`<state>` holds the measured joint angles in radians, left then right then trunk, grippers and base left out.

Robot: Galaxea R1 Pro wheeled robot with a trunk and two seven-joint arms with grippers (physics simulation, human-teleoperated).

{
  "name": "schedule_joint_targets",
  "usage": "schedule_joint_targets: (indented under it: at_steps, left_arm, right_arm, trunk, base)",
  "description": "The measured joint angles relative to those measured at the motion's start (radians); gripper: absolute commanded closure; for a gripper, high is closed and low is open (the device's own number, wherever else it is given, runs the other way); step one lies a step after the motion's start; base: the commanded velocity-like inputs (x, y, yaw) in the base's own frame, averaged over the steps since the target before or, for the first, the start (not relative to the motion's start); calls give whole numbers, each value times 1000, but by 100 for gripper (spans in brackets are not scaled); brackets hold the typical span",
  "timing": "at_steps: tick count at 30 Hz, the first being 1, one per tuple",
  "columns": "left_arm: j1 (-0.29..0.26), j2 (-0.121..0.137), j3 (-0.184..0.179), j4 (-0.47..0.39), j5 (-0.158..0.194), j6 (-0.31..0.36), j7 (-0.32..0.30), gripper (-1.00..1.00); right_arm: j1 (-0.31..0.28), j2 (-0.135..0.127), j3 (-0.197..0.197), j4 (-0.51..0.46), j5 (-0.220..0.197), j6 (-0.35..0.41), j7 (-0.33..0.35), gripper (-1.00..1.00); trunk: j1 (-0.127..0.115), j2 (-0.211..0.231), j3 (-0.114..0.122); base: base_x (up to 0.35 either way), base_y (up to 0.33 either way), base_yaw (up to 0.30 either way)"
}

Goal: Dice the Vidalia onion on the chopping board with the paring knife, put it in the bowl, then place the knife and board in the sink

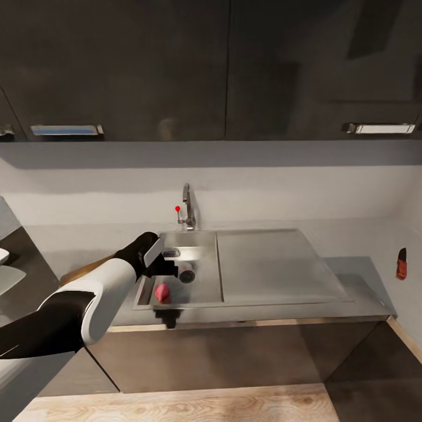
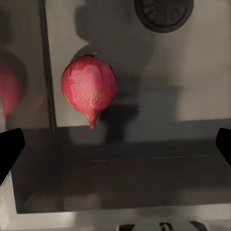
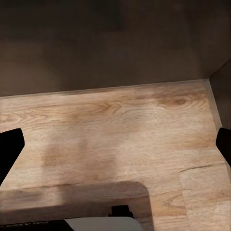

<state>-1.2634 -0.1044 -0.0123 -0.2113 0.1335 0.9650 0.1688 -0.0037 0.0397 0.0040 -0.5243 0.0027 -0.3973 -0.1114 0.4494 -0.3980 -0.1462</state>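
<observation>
The pink-magenta Vidalia onion lies in the steel sink near the basin's front left corner. The round drain sits just beyond it. My left gripper hovers open over the basin just above the onion, fingers spread wide and not touching it. Left of the sink, a brown corner of the chopping board peeks out from behind my left arm. My right gripper is open over wooden floor, holding nothing. The paring knife is in view at far right.
The chrome tap with its red knob stands behind the basin. The flat drainboard stretches right onto the grey countertop. A white dish edge pokes in at far left. Dark cabinets hang above.
</observation>
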Motion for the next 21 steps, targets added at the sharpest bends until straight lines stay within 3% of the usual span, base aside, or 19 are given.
schedule_joint_targets:
  at_steps: [13,21]
  left_arm:
    - [0,-2,0,1,0,-2,0,-100]
    - [0,-3,0,1,1,-3,-1,-100]
  right_arm:
    - [0,0,0,0,0,1,0,-100]
    - [0,0,0,0,0,1,0,-100]
  trunk:
    - [0,0,-5]
    - [0,0,-13]
  base:
    - [6,1,0]
    - [130,54,0]
